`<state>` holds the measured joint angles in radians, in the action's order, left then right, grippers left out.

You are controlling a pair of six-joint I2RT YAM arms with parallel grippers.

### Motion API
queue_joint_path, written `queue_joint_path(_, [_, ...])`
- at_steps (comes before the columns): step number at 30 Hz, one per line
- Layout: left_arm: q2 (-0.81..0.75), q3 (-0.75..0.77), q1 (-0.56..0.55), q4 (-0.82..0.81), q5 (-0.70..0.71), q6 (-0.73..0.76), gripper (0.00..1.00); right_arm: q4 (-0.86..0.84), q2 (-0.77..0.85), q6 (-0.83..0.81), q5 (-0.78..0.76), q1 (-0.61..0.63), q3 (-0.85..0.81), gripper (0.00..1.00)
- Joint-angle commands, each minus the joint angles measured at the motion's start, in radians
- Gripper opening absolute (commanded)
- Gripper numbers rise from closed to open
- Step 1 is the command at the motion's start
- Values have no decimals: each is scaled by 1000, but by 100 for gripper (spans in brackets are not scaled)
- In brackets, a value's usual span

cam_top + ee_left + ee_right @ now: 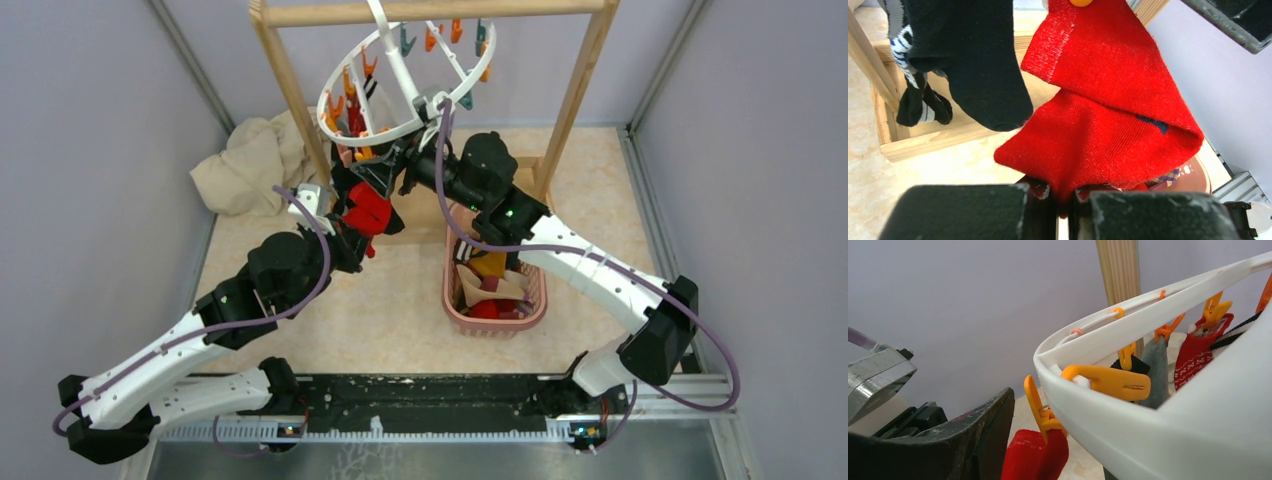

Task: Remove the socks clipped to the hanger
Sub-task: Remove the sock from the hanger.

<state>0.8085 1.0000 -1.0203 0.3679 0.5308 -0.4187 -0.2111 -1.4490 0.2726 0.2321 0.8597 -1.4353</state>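
L claw (1063,202) is pinching the red sock (1108,115) by its lower fold, jaws nearly closed on the fabric. Sock's hanging under the hanger (1143,315), top edge in an orange clip (1081,2), black sock (983,65) just beside. R claw (412,158) is sitting at the ring's rim; can't tell if it's gripping. Step, prob.: pulling this sock free. Next is calling for a steady downward tug w/ the ring braced, then over to the pink basket (455,300).

Left gripper (1062,199) pinched closed, right gripper (397,166) jaws apart, both arms extended.
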Motion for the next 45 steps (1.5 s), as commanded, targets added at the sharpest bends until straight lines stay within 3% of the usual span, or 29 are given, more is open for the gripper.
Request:
queue_joint_path(1, [-9,0,3,-5,-11,-5,7,-77,-3,-7,-14,13,-39,58])
queue_joint_path(10, [-9,0,4,0,-15,-3,7,-98,-16,2,-19,13,-46,62])
queue_joint_path(25, [-18,-4,3,9,-31,-6,7,-157,-43,33,-24,13,-44,55])
queue_joint_path(37, [-23,-13,3,12,-28,-9,7,-184,-36,37,-23,13,-19,29])
queue_joint_path(39, [-25,-14,3,13,-28,-10,7,-186,-33,37,-25,13,-13,16])
queue_joint_path(45, [-29,-17,3,15,-26,-13,7,-188,-29,37,-30,13,-5,0])
